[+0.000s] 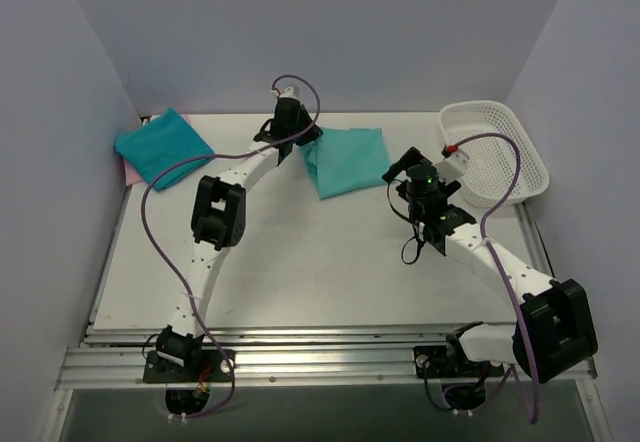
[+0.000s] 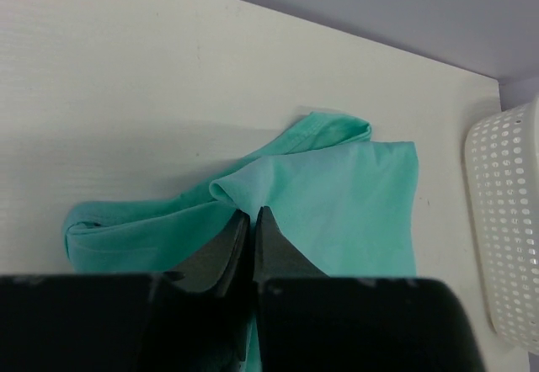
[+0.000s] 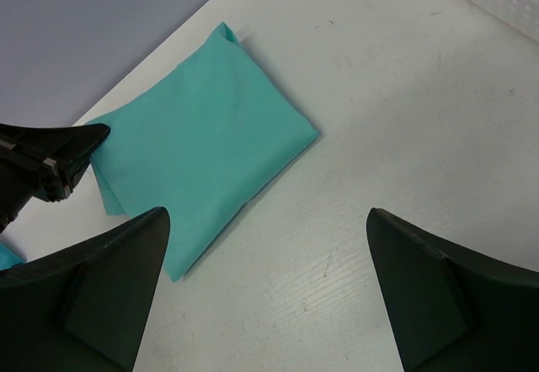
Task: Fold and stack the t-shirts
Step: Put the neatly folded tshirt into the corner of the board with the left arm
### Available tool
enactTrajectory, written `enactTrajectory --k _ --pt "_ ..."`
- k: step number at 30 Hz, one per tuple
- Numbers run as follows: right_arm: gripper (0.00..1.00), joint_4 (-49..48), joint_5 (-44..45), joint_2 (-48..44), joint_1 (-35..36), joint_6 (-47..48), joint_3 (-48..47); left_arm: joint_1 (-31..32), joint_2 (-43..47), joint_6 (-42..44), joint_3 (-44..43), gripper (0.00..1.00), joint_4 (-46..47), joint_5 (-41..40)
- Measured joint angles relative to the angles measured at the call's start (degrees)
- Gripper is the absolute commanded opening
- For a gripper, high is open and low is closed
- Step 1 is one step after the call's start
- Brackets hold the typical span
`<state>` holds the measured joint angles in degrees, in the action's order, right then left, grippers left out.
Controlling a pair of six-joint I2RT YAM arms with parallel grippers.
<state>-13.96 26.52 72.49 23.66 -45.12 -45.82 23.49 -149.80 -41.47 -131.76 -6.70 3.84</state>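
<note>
A folded teal t-shirt (image 1: 347,160) lies at the back middle of the table. My left gripper (image 1: 303,136) is at its left edge, shut on a pinched ridge of the cloth (image 2: 249,188). In the left wrist view the t-shirt (image 2: 345,199) bunches up at the gripper (image 2: 249,212). Just right of the t-shirt hangs my right gripper (image 1: 403,168), open with nothing between its fingers (image 3: 126,263). Below the right gripper (image 3: 265,214) there is bare table, and the t-shirt (image 3: 202,149) lies ahead on its left. A second teal t-shirt (image 1: 163,145) lies folded at the back left on a pink one (image 1: 129,172).
A white mesh basket (image 1: 497,152) stands at the back right corner, its wall (image 2: 505,229) close to the teal t-shirt's right side. Purple-grey walls close in the table on three sides. The table's front half (image 1: 320,272) holds only the arms.
</note>
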Motion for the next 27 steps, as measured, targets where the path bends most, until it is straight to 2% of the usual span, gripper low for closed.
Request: enactTrajectory --k 7,12,16,19,20,21,23,24,27 --pt "0.98 -0.07 -0.02 0.04 0.0 -0.02 0.26 -0.85 9.51 0.15 15.15 0.02 4.92 -2.73" --pt "0.98 -0.72 -0.35 0.85 -0.02 0.0 0.33 -2.91 19.56 -3.19 36.44 0.02 14.08 -8.33" --pt "0.98 -1.25 -0.48 2.1 -0.04 0.0 0.33 -5.16 20.98 -9.25 46.27 0.02 17.92 -13.55" --pt "0.98 -1.25 -0.72 2.43 -0.04 0.0 0.33 -6.34 21.0 -14.38 48.5 0.22 19.58 -16.37" --pt "0.98 -1.29 -0.76 2.43 -0.07 0.0 0.33 -6.51 20.98 -15.65 48.46 0.48 19.19 -17.09" --pt "0.99 -1.33 -0.79 2.43 -0.09 0.0 0.33 -6.62 20.98 -16.9 48.24 0.6 18.91 -17.46" --pt "0.99 -1.25 -0.81 2.43 -0.11 0.0 0.33 -6.64 20.98 -18.82 46.77 0.75 18.78 -17.94" --pt "0.99 -1.29 -0.81 2.43 -0.11 0.0 0.33 -6.62 20.98 -19.5 46.47 0.87 18.58 -18.36" --pt "0.99 -1.27 -0.83 2.4 -0.11 0.0 0.33 -6.67 21.68 -20.98 46.49 0.95 19.08 -18.88"
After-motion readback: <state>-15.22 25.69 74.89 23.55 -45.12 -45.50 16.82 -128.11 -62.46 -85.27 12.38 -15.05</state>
